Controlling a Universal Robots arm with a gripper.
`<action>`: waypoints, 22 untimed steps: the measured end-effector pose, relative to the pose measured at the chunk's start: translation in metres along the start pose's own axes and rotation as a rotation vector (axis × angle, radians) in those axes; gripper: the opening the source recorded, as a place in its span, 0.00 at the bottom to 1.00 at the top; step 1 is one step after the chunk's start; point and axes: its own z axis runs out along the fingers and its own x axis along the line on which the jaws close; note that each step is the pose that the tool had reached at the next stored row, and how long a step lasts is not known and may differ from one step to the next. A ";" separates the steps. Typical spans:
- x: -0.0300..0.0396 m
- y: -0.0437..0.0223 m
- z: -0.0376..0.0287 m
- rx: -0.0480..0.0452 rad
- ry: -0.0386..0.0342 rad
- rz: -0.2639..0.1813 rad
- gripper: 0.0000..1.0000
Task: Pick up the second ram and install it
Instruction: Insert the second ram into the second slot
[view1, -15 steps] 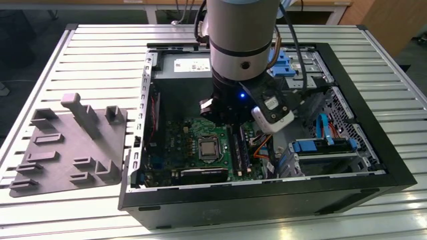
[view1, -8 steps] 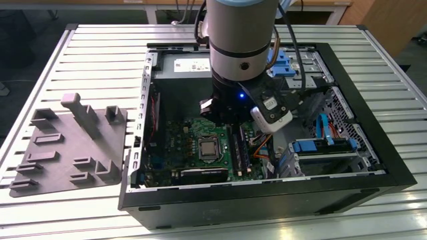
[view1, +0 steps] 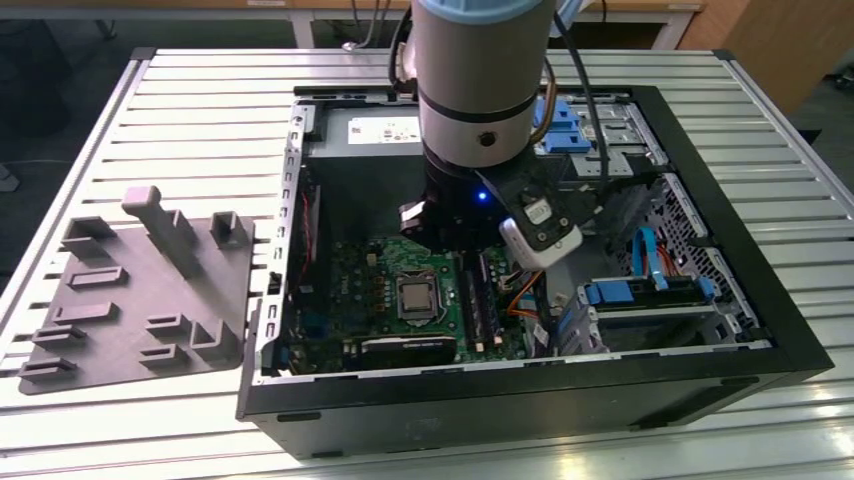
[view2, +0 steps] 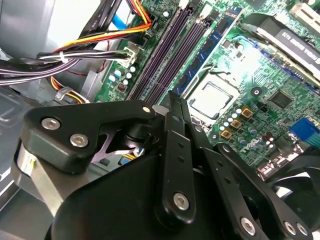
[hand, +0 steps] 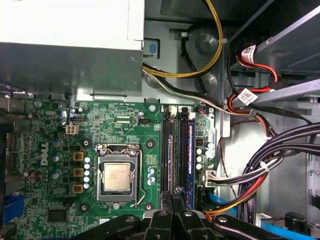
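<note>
My gripper (hand: 172, 202) hangs low over the green motherboard (view1: 387, 290) inside the open computer case, right above the black memory slots (hand: 165, 145). Its fingers are drawn close together with nothing between them. In the second wrist view the gripper (view2: 175, 100) points at the near end of the slots (view2: 162, 55). A first stick with a blue face (hand: 191, 150) stands seated in the outermost slot. I cannot tell whether the gripper touches a slot.
The arm (view1: 474, 90) stands inside the black case (view1: 534, 385). Bundled cables (hand: 270, 160) and a drive cage crowd one side of the slots, and the processor socket (hand: 117, 177) lies on the other. A grey moulded tray (view1: 134, 310) lies on the slatted table at the exterior view's left.
</note>
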 end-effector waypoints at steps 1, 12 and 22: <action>0.0000 0.0004 0.0003 -0.0002 -0.0001 0.000 0.11; 0.0003 0.0041 0.0039 -0.0005 0.0000 0.000 0.11; 0.0005 0.0068 0.0072 -0.0005 0.0000 0.000 0.11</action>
